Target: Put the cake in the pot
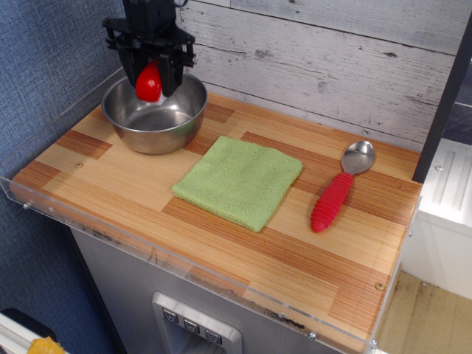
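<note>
Cake (pixel 148 82), a small glossy red toy, held clear of the tabletop (pixel 221 228) in the black gripper (pixel 150 74), whose jaws are clamped on its sides; it hangs above the open mouth of the pot (pixel 155 112), a shiny steel bowl at the far left; the toy is judged light, rigid and somewhat slippery, so the side grip across its body looks the sensible hold, and releasing it low would limit bouncing off the steel; near the middle lies a green cloth (pixel 240 181), flat and bare; to the right, well apart, a metal spoon with a red ribbed handle (pixel 339 190).
</note>
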Tool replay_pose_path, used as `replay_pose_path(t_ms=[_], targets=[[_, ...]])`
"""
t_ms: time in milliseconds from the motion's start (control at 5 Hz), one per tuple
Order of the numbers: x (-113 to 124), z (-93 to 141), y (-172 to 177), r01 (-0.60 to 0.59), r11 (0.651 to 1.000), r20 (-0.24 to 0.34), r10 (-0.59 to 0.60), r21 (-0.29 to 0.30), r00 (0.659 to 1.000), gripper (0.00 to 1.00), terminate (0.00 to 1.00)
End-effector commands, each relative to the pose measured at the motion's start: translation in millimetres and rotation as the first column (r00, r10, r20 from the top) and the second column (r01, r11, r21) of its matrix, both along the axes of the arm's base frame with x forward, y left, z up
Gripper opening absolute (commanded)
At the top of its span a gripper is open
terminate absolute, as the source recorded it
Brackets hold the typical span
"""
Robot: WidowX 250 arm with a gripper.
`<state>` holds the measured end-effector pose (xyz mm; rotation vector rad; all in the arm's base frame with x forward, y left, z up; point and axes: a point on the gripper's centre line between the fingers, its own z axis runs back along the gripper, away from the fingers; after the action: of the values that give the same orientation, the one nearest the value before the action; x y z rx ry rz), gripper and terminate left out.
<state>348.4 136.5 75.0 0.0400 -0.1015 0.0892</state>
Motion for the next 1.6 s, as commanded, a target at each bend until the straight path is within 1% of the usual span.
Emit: replay_pose_path(t_ms=[0,200,400,600,800,1000,1200,1400], targets=[[6,-8,0,0.011,1.000,-0.015,-0.011,0.018,1.000,0.00,0.00],[4,-13,-2,0.031,0.999,-0.027,-0.031,0.027,0.999,1.00,0.00],[3,-15,-3,0.030,0.999,-0.032,-0.029,0.027,0.999,1.00,0.00],[1,-7,-7,0.039,0.999,-0.019,-0.038,0.037,0.999,1.00,0.00],[-4,20,-12,0.036,0.998,0.042,-0.038,0.048,0.998,1.00,0.00],[-21,57,-25,0.028,0.999,0.130,-0.030,0.017,0.991,1.00,0.00],[-30,69,-47,0.062,0.998,0.145,-0.061,-0.006,0.988,1.00,0.00],[-35,71,-76,0.119,0.992,0.139,-0.113,-0.034,0.984,1.00,0.00]])
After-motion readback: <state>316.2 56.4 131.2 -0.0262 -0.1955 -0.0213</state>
